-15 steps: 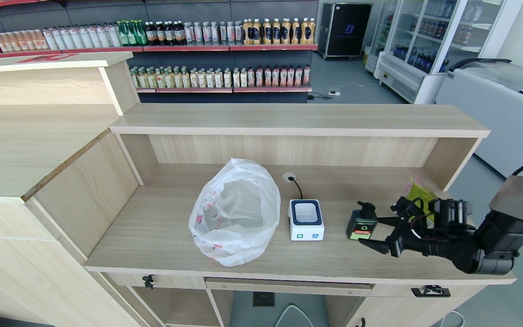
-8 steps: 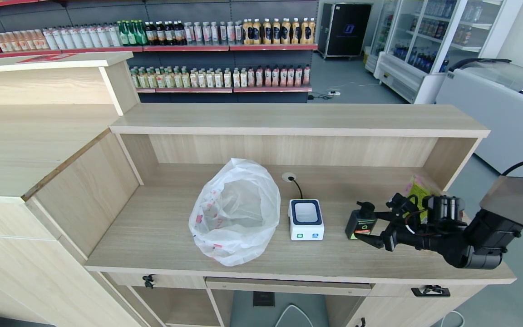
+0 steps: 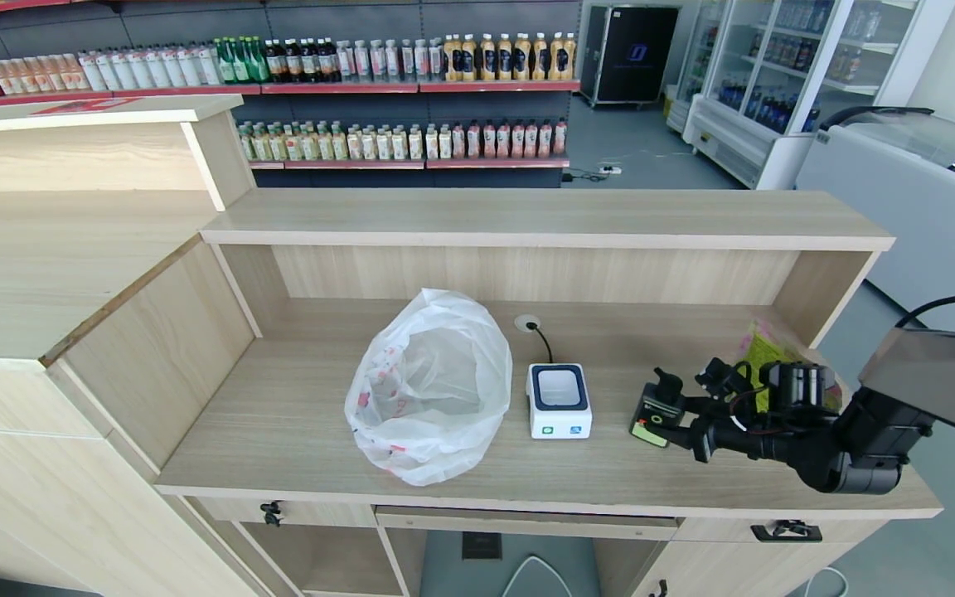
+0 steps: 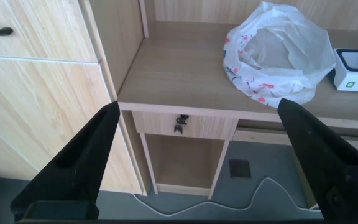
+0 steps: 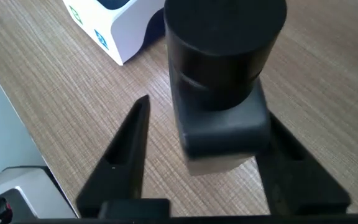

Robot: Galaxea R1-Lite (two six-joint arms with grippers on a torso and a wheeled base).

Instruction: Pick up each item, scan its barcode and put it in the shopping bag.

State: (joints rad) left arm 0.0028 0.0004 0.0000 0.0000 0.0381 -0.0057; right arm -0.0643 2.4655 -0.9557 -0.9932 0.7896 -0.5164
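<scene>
A black pump bottle (image 3: 656,408) with a green label stands on the counter right of the white barcode scanner (image 3: 559,400), leaning a little. My right gripper (image 3: 666,418) is open and straddles it. In the right wrist view the bottle (image 5: 225,56) sits between the two fingers (image 5: 126,155), with a gap on one side, and the scanner (image 5: 114,22) lies beyond. The white plastic shopping bag (image 3: 428,385) lies open-mouthed left of the scanner. My left gripper (image 4: 197,155) hangs open and holds nothing, above counter height before the counter's left front, with the bag (image 4: 278,53) and the scanner (image 4: 355,67) farther off.
A yellow-green snack packet (image 3: 763,344) lies at the counter's back right, behind my right arm. The counter (image 3: 278,431) has a raised back ledge and side walls. The scanner's cable runs to a hole (image 3: 526,322) at the back. Drawers (image 4: 185,124) sit under the front edge.
My right gripper has moved left along the counter until its fingers straddle the black bottle. The bottle now leans slightly. The left arm has not moved.
</scene>
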